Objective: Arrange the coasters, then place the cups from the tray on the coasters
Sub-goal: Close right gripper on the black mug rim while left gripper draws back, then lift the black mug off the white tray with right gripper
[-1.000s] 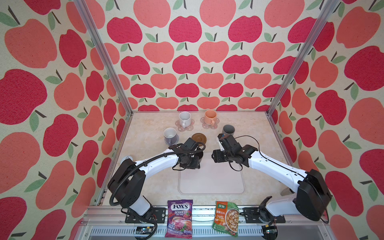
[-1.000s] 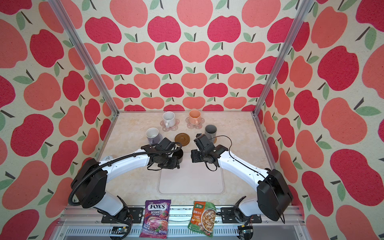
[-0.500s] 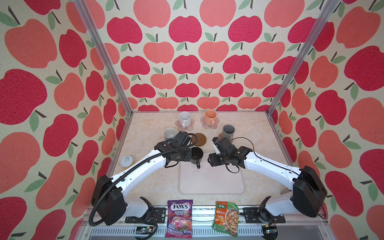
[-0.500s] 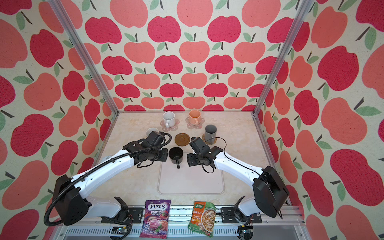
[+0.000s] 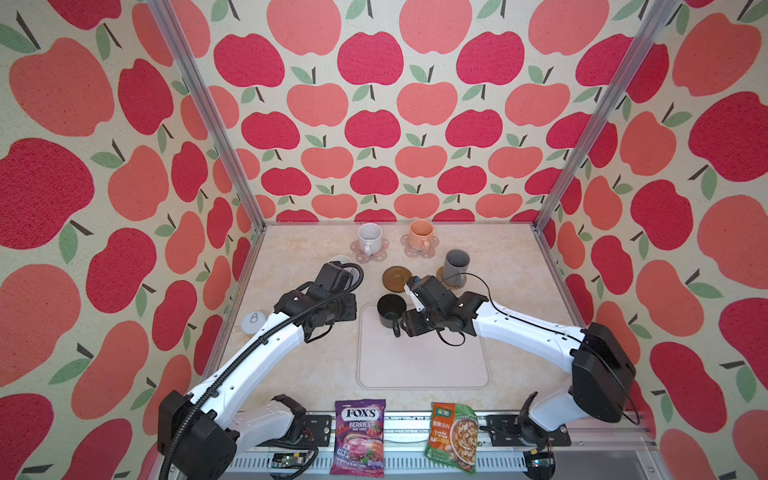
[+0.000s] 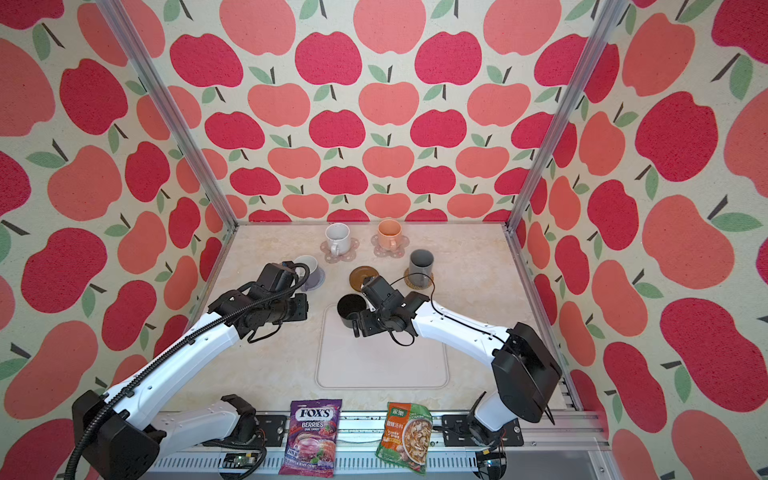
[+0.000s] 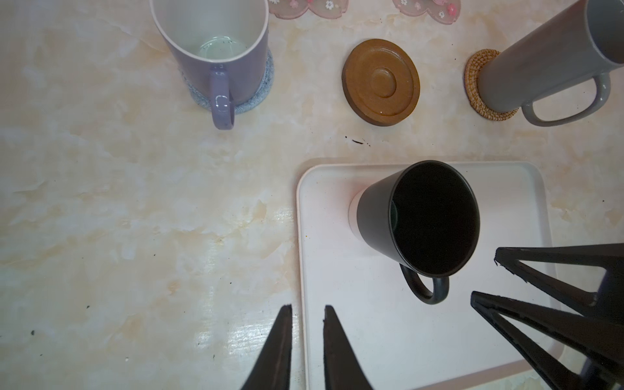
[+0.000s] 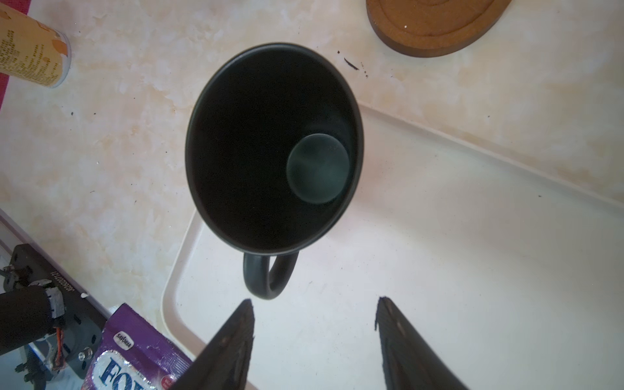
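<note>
While the left arm hides part of the lavender-grey mug point(image 6: 313, 274) and its grey round coaster point(image 7: 263, 91) in both top views, the matte black handled mug point(image 5: 390, 309) stands upright in the far-left corner of the pale-grey rimmed tray point(image 5: 424, 365). The right gripper point(image 8: 314, 300) hangs just near of its handle, jaws well apart and empty. The left gripper point(image 7: 308, 306), at the tray's left edge, is nearly closed on nothing.

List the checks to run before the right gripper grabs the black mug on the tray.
1. Right gripper open: ok.
2. Black mug upright on the tray: ok.
3. Handle turned toward the right gripper: ok.
4. Grip on the mug: not ok, the gripper stops short of the handle.
5. Brown coaster bare: ok.
6. Left gripper shut, clear of the mug: ok.
</note>
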`<act>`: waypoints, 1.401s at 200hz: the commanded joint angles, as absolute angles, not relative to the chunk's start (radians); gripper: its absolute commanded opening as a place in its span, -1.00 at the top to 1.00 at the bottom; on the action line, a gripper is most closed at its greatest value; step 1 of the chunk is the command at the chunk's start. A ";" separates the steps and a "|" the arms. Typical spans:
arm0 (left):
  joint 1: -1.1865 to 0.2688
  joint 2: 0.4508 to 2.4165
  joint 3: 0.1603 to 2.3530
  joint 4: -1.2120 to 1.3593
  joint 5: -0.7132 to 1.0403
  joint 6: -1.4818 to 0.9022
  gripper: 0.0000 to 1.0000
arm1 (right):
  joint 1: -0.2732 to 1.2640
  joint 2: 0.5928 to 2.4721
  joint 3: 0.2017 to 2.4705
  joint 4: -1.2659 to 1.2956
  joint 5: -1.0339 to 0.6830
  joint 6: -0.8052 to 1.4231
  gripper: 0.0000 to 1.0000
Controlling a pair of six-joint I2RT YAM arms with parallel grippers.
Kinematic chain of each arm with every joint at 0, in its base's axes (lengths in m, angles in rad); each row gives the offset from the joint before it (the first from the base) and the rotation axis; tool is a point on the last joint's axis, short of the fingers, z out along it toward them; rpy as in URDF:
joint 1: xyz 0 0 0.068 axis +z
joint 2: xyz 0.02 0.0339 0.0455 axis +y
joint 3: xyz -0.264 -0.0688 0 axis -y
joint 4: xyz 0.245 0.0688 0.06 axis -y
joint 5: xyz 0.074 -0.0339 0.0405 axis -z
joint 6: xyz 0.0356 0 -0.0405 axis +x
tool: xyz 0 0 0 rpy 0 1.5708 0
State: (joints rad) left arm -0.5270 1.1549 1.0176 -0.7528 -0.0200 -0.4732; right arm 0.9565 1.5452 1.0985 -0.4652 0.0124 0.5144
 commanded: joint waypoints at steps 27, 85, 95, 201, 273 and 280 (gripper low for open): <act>-0.520 1.134 0.996 -0.772 -0.034 -0.479 0.59 | 0.992 1.610 1.178 -0.511 0.010 0.492 -0.20; -0.509 1.114 0.989 -0.784 -0.044 -0.471 0.58 | 1.001 1.672 1.225 -0.552 0.031 0.497 -0.18; -0.506 1.110 0.986 -0.783 -0.042 -0.471 0.58 | 1.003 1.679 1.233 -0.560 0.040 0.492 -0.18; -0.489 1.117 0.984 -0.769 -0.021 -0.468 0.58 | 1.003 1.713 1.293 -0.698 0.194 0.438 -0.14; -0.488 1.116 0.977 -0.764 -0.017 -0.471 0.58 | 1.004 1.713 1.292 -0.672 0.122 0.421 -0.13; -0.487 1.115 0.975 -0.762 -0.017 -0.471 0.58 | 1.005 1.716 1.292 -0.668 0.114 0.422 -0.13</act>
State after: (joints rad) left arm -0.4946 1.1179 0.9936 -0.7593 -0.0185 -0.4728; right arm 1.0012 1.6939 1.2678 -0.6537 0.1463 0.4385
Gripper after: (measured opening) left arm 0.211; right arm 0.566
